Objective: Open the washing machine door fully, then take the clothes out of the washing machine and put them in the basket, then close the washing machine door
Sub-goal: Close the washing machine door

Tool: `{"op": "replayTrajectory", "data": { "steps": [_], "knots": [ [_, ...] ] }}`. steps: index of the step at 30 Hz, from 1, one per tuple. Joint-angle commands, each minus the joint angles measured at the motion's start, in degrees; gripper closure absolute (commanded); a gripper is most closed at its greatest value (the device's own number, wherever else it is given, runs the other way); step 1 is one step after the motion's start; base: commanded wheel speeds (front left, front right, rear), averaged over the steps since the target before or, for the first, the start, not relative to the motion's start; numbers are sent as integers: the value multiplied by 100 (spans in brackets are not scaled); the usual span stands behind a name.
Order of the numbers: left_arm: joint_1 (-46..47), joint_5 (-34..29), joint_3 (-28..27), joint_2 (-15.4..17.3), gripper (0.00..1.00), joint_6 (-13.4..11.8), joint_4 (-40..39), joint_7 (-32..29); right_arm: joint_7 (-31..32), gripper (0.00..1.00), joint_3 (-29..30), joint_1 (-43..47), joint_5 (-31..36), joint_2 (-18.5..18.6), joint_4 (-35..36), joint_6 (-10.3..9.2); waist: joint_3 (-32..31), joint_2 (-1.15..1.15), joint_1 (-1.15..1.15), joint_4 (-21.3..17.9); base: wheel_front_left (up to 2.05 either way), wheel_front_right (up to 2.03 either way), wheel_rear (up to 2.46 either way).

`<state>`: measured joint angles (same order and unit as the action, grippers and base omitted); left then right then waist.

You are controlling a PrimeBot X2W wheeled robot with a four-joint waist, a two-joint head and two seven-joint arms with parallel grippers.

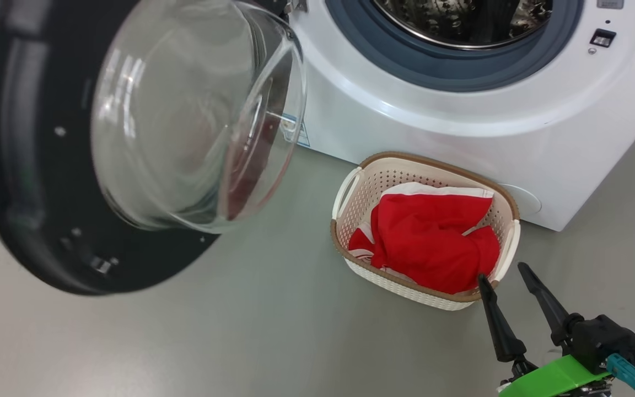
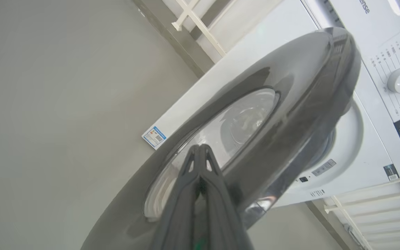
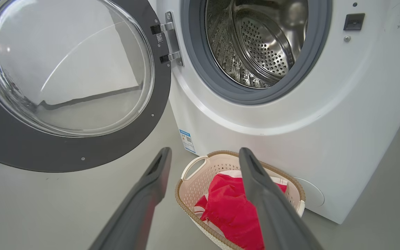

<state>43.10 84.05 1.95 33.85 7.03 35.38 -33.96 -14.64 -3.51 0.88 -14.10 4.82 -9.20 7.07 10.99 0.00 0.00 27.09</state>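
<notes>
Right gripper (image 1: pixel 502 273) spread wide, empty, beside cream perforated plastic basket (image 1: pixel 433 161) holding bright red fabric clothes (image 1: pixel 433 242). Left gripper (image 2: pixel 200 149) clenched, empty, facing open black-rimmed round glass washing machine door (image 2: pixel 290 90); its outer face appears in the left wrist view.

1. A smooth, slightly glossy grey floor (image 1: pixel 240 342) spreads across the head view, with a bright patch of glare at the lower left.
2. In the left wrist view, a darker grey strip (image 2: pixel 172 38) runs where the floor meets a pale wall (image 2: pixel 252 14).
3. A white bar frame (image 2: pixel 200 26) with a short crosspiece stands against that wall.
4. More white bars (image 2: pixel 373 198) cross that view's lower right corner, over pale slats (image 2: pixel 394 232).
</notes>
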Motion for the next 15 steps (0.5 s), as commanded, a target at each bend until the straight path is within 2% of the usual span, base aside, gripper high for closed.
{"op": "replayTrajectory", "data": {
  "steps": [1,6,15],
  "knots": [
    [-65,164,57,191,100,46,-571,-270,-36,0,-140,3,-33,-30,139,42,-69,0,0,-57,0,0,0],
    [-267,314,179,275,100,46,-1169,-458,-36,0,-134,30,-49,-65,154,42,-132,0,0,-141,0,0,0],
    [-646,620,309,183,100,46,-2507,-705,-36,0,-93,49,-62,-120,188,42,-172,0,0,-412,0,0,0]
  ]
}}
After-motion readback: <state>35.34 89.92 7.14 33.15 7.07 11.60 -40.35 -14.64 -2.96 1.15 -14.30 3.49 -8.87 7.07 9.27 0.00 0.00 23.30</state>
